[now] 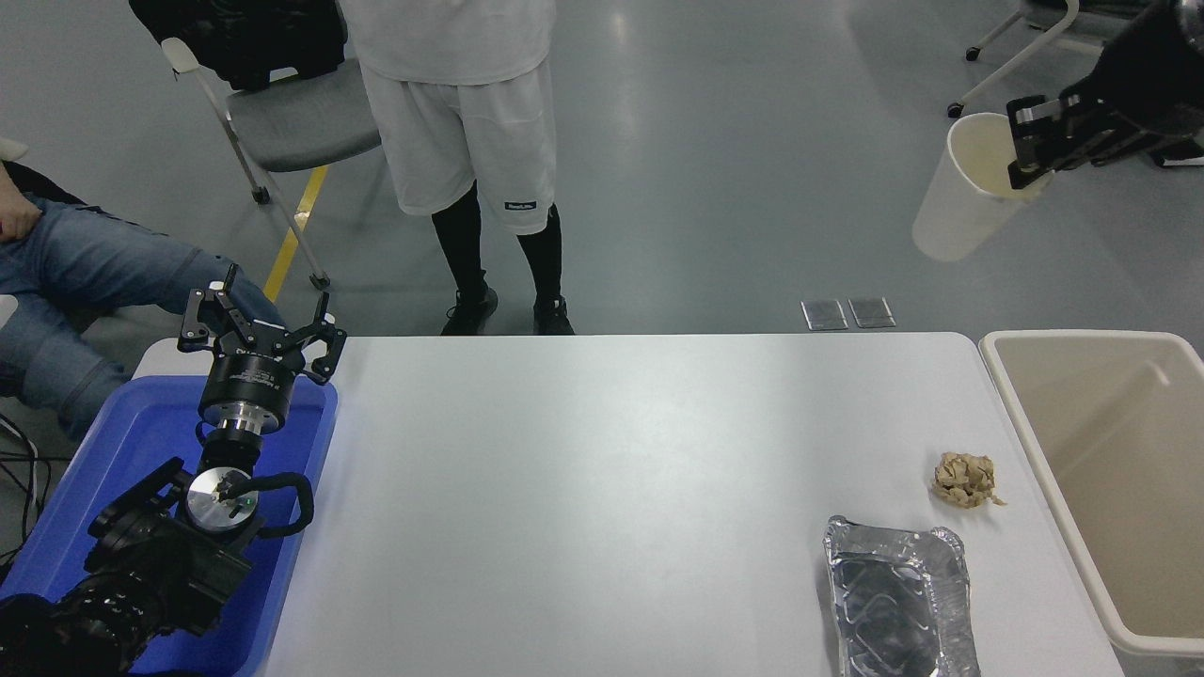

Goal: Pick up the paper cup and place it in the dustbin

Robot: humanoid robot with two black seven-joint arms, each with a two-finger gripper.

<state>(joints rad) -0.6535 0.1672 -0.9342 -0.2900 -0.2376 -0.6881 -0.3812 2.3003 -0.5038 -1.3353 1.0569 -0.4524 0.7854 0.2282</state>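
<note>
The white paper cup [969, 193] hangs tilted high at the upper right, mouth up and pale cream inside. My right gripper [1030, 141] is shut on the cup's rim and holds it well above the table, up and to the left of the dustbin. The beige dustbin [1044, 442] stands at the table's right edge, open and empty as far as I can see. My left gripper [259, 324] is open and parked over the blue tray at the lower left.
A silver foil tray [898, 602] lies at the table's front right, with a tan paper wad [964, 480] behind it, near the bin. A blue plastic tray [122, 470] sits at the left. A person [470, 141] stands at the far side; another sits at the left [85, 273].
</note>
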